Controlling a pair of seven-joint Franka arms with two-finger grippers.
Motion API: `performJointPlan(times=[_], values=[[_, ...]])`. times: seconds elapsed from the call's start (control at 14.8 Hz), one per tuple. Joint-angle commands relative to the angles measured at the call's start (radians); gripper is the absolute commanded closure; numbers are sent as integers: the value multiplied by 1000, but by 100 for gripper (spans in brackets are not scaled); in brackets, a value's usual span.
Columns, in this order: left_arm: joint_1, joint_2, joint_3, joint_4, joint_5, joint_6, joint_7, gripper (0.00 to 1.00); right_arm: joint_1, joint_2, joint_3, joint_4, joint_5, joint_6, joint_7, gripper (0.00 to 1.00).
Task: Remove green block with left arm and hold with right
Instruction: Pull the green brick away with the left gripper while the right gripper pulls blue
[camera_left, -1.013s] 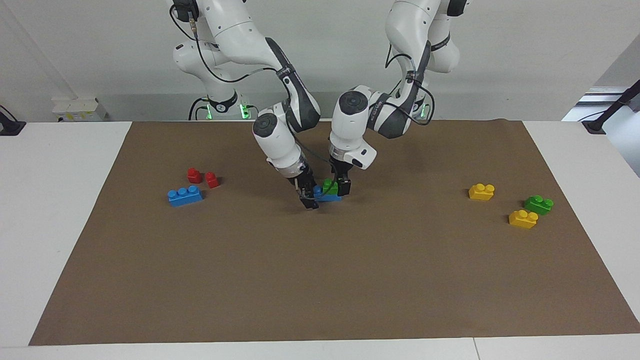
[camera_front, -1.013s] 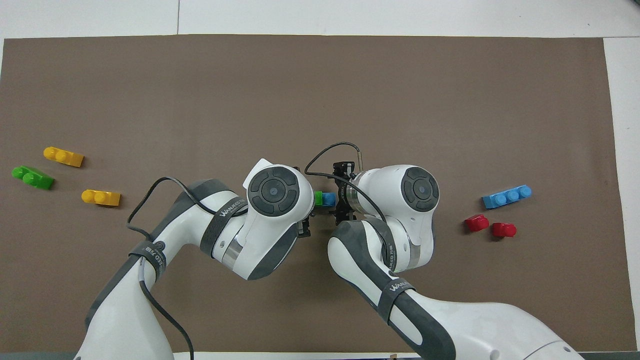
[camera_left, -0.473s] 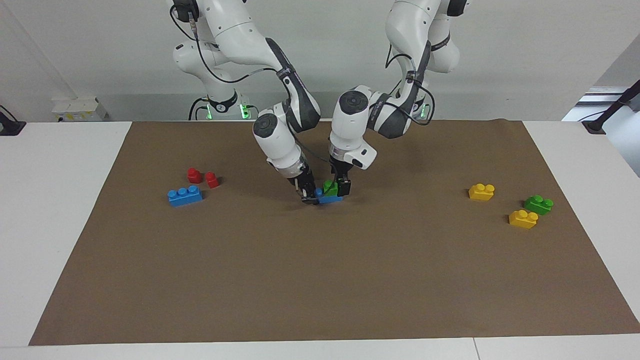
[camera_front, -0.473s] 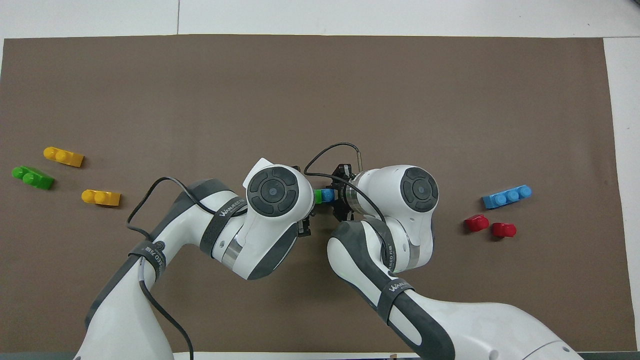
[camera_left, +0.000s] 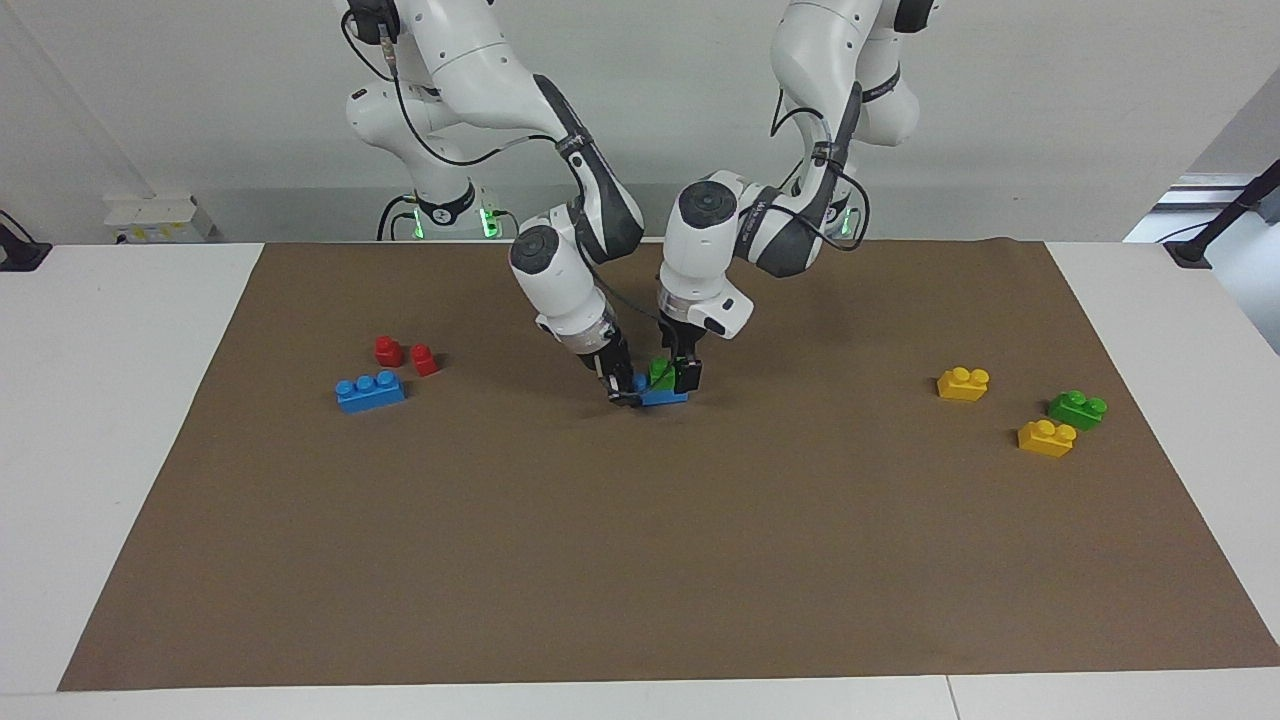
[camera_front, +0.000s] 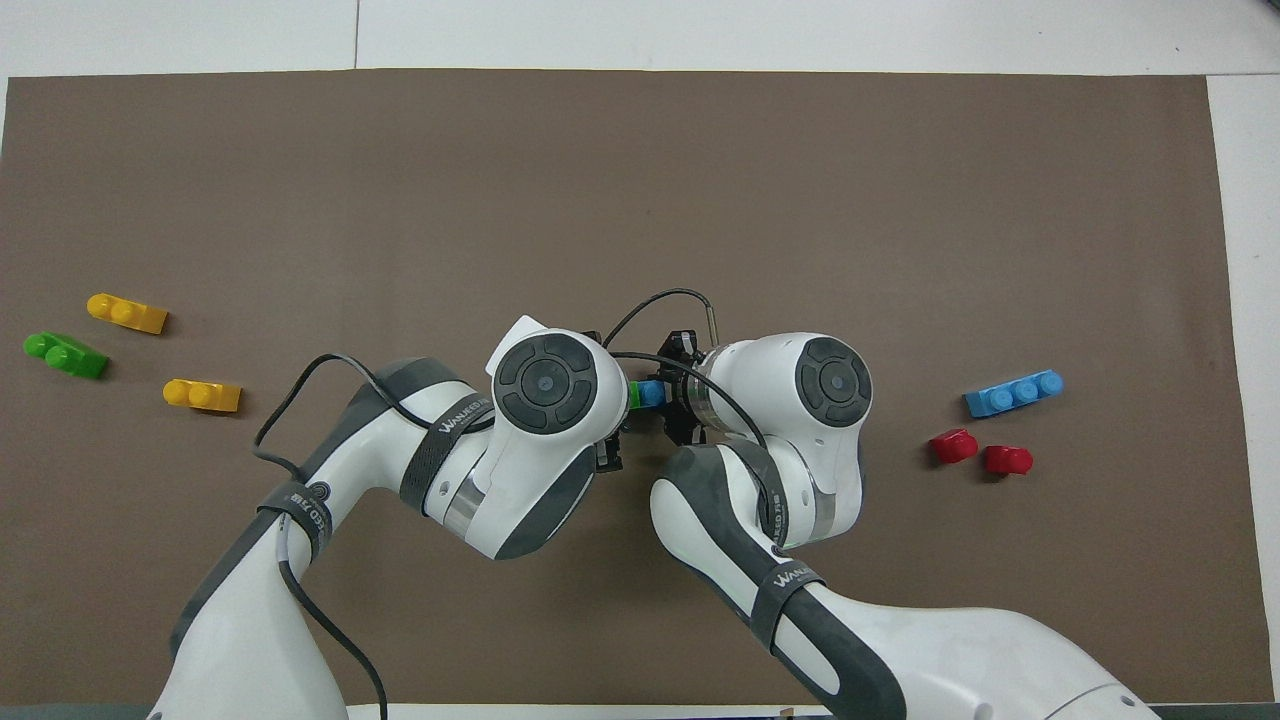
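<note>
The green block (camera_left: 660, 372) sits on a blue brick (camera_left: 662, 396) mid-mat (camera_left: 640, 560); the left gripper (camera_left: 680, 374) is open at the green block; the right gripper (camera_left: 622, 388) is at the blue brick's end, and whether it grips I cannot tell; another green brick (camera_left: 1077, 408) lies beside yellow bricks (camera_left: 1046, 437) toward the left arm's end.

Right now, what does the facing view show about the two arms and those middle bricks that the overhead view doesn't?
Only the facing view shows the stack: the green block sits on a blue brick, with the left tool at the green block and the right tool at the blue brick's end. Only the overhead view shows the arms' round wrists covering nearly all of it, leaving slivers of green and blue. Both show the brown mat and the loose second green brick, two yellow bricks, two red bricks and a long blue brick.
</note>
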Motion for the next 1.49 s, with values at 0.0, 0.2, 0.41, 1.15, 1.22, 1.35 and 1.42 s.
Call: performJointPlan(times=[0.0,0.2,0.41,1.15,1.22,1.35,1.42], values=[[-10,-1,6,-9,18,4,-13,24,3,11,0,10,50,22,-40,100],[-16,-1,6,-11,29,4,-10,80,3,13,-1,10,72,28,-54,100],[-11,-8,3,-9,29,4,14,100,3,13,-1,10,72,38,-56,100],[70,-113,2,-5,29,-85,48,100,-11,5,-6,25,70,27,-143,100],[76,-123,0,-5,29,-91,49,100,-25,-2,-9,30,69,19,-166,100],[90,-143,3,-5,29,-113,78,100,-86,-28,-9,47,55,-43,-224,100],[118,-160,3,-5,28,-128,107,100,-120,-45,-9,54,55,-76,-282,100]])
